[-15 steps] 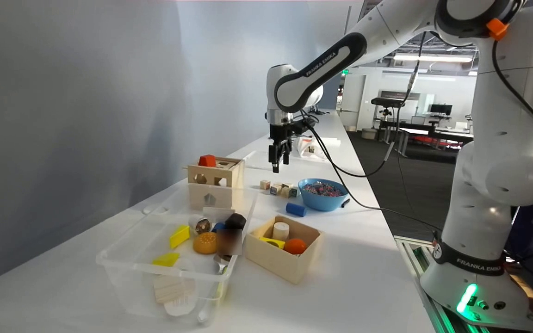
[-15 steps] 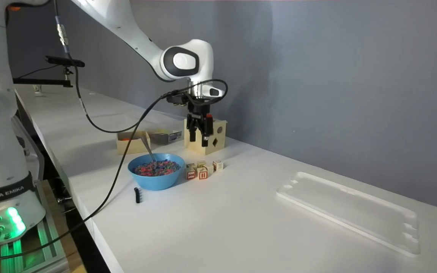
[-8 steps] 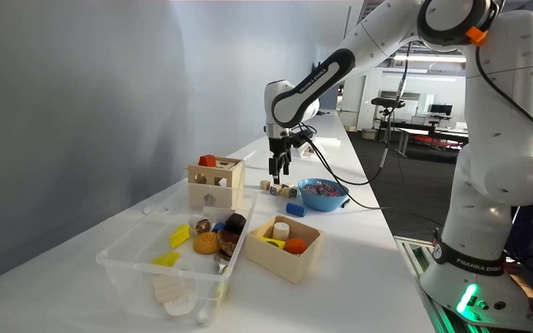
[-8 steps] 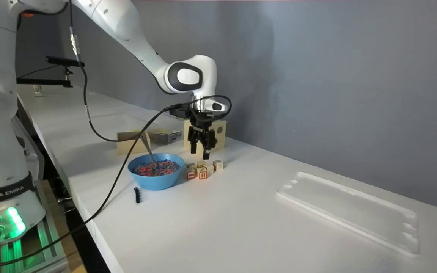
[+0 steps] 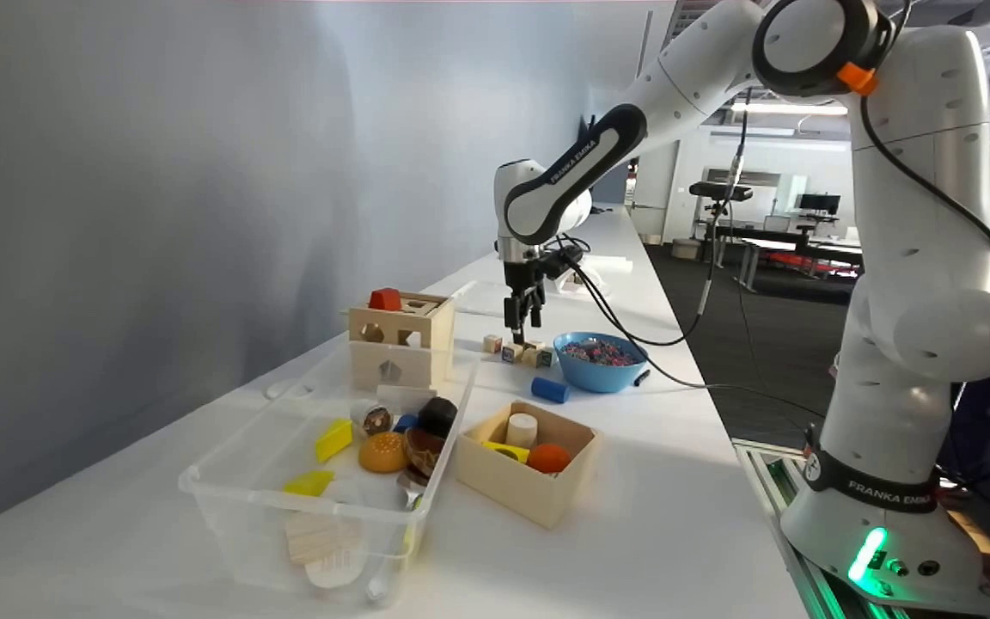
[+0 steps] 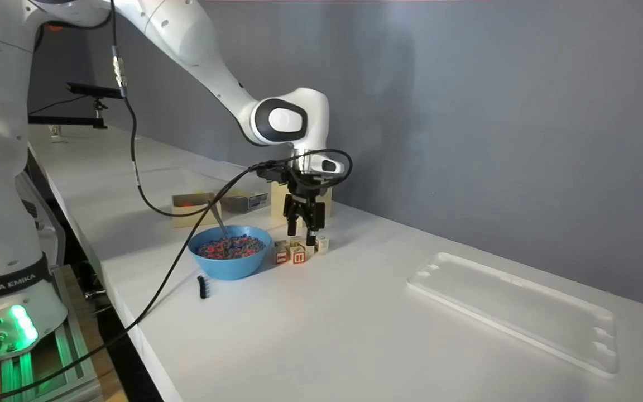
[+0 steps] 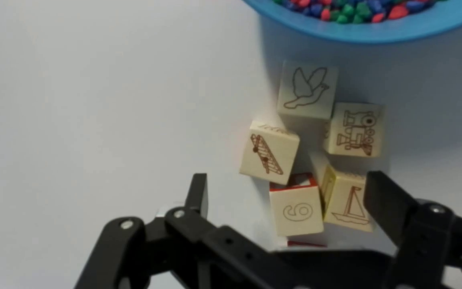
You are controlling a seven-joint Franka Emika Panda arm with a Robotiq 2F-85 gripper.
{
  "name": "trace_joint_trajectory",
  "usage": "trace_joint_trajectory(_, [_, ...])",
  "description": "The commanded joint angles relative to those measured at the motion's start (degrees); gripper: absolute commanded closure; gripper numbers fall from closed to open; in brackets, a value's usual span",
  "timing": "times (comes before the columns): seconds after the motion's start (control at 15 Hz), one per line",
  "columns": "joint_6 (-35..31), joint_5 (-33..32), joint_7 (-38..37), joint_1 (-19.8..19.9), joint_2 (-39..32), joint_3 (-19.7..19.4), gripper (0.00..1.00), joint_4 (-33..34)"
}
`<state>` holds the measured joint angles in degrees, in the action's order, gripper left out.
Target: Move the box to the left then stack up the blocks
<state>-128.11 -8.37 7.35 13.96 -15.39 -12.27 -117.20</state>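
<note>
While blocks (image 6: 299,254) sit unmoved nr blue bowl (image 6: 229,272), jaws hang lower than bef., spread apart.

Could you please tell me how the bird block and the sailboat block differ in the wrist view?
The bird block has a bird outlined on its top face, while the sailboat block has a boat there. The sailboat block also shows a yellowish side; no yellow shows on the bird block. The bird block sits closer to the blue bowl than the sailboat block does. Both are pale wooden cubes with nothing stacked on them.
</note>
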Motion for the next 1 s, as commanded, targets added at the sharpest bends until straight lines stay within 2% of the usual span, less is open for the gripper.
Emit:
trace_joint_trajectory(0.0, [1.35,2.45,2.92,1.29,-1.74,0.34,0.00,2.41])
trace_joint_trajectory(0.13, [2.49,5.48,8.91,2.65,-1.34,1.38,0.00,2.41])
trace_joint_trajectory(0.4, [3.82,7.42,14.43,3.43,-1.47,1.35,0.00,2.77])
trace_joint_trajectory(0.73, [5.06,7.45,13.24,3.53,-1.47,0.62,0.00,3.54])
trace_joint_trajectory(0.8, [2.77,5.91,12.90,2.83,-0.93,0.64,0.00,1.64])
trace_joint_trajectory(0.93, [3.43,6.06,12.89,3.08,-0.93,0.55,0.00,2.17])
